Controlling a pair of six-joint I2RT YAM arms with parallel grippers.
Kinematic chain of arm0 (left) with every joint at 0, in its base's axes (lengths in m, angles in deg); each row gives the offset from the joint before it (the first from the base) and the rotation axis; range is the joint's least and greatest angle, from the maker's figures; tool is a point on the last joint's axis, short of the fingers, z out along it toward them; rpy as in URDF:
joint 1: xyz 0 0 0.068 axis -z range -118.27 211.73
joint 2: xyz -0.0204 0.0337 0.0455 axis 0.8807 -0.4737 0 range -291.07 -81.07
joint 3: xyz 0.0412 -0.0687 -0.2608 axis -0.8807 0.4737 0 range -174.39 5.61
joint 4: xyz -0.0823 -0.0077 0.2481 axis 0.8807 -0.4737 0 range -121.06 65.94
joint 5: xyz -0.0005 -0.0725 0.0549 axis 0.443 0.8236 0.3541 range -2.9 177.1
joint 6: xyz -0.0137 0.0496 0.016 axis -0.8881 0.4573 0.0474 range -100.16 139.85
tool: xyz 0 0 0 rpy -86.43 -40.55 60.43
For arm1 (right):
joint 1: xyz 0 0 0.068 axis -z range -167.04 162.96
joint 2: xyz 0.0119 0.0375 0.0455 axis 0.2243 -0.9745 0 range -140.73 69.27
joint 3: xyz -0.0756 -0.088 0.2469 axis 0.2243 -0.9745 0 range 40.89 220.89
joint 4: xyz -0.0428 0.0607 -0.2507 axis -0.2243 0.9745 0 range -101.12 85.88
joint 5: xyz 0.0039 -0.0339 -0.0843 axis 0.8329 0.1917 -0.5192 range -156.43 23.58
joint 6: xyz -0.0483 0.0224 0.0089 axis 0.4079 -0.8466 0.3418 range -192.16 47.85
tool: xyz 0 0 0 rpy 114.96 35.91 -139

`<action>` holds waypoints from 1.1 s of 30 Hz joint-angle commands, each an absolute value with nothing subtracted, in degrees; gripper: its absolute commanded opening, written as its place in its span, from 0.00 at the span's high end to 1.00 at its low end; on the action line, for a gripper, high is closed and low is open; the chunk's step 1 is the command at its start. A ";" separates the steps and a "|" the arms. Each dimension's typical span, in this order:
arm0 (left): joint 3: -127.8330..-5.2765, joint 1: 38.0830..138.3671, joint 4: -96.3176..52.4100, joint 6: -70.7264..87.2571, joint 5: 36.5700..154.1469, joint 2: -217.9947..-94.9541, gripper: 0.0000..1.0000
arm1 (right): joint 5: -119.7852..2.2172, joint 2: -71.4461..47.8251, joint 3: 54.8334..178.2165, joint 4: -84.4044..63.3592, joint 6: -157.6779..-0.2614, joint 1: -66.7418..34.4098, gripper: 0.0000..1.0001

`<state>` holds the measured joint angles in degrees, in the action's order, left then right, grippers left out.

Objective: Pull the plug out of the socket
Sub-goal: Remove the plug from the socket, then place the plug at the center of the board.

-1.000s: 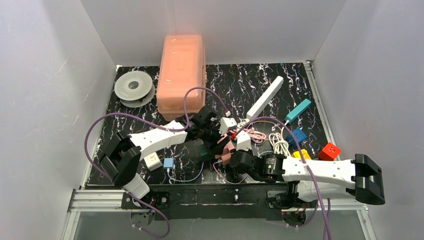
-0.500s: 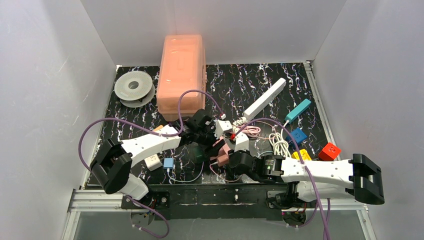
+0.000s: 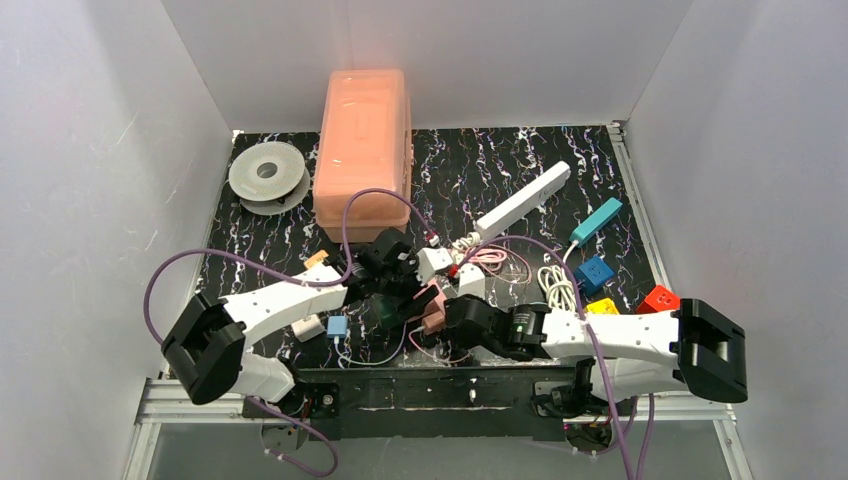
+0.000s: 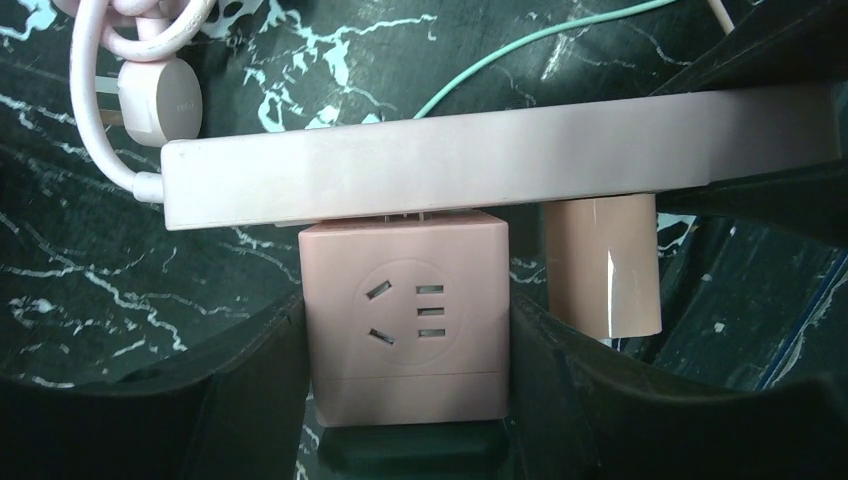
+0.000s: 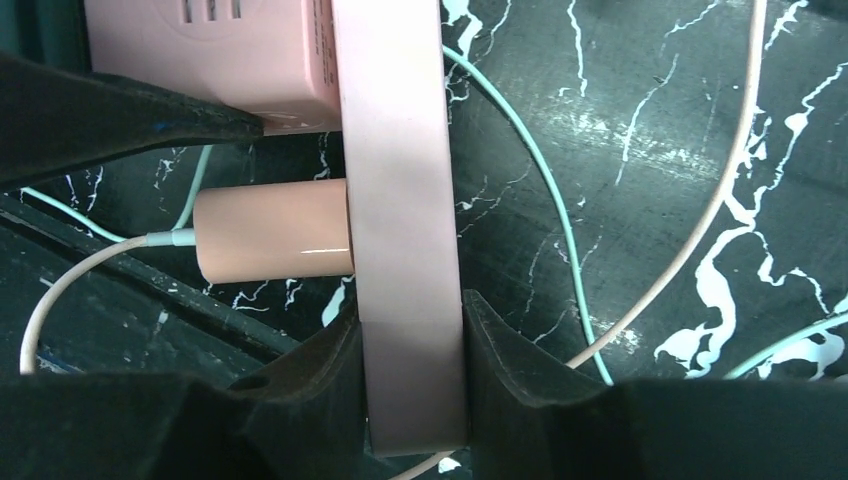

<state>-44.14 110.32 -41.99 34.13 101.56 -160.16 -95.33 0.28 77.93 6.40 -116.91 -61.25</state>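
Presently I am holding the pink cube plug (image 4: 405,300) in the left gripper (image 4: 408,340), whose jaws are standing about half open and pressing on the cube's two side faces. The cube is sitting with its back to the pink power strip (image 4: 480,165), and its metal prongs are showing in a narrow gap between them. The right gripper (image 5: 412,350) is clamping the same strip across its narrow width, jaws nearly closed, just beside a round-ended charger plug (image 5: 272,245) that is also sitting in the strip.

Hazards, as I am judging them:
- If I am pulling off the prongs' axis, they may be binding in the socket.
- The cube's smooth faces may be slipping out of the left pads.
- The strip may be sliding or twisting in the right grip, since it is being held near one end only.
- The charger's lead and the mint cable (image 5: 560,230) may be dragging across the table (image 4: 80,260) and snagging.
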 commanded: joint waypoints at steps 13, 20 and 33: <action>-40.78 112.09 -62.29 39.24 111.32 -146.01 1.00 | -115.92 -16.60 88.55 40.87 -138.01 -55.34 0.99; -41.48 112.09 -67.62 44.69 112.18 -143.66 1.00 | -109.82 -14.19 84.24 36.94 -143.26 -52.57 0.99; -43.99 105.98 -53.29 49.14 98.65 -150.07 1.00 | -107.39 0.50 79.15 24.75 -133.17 -54.85 0.99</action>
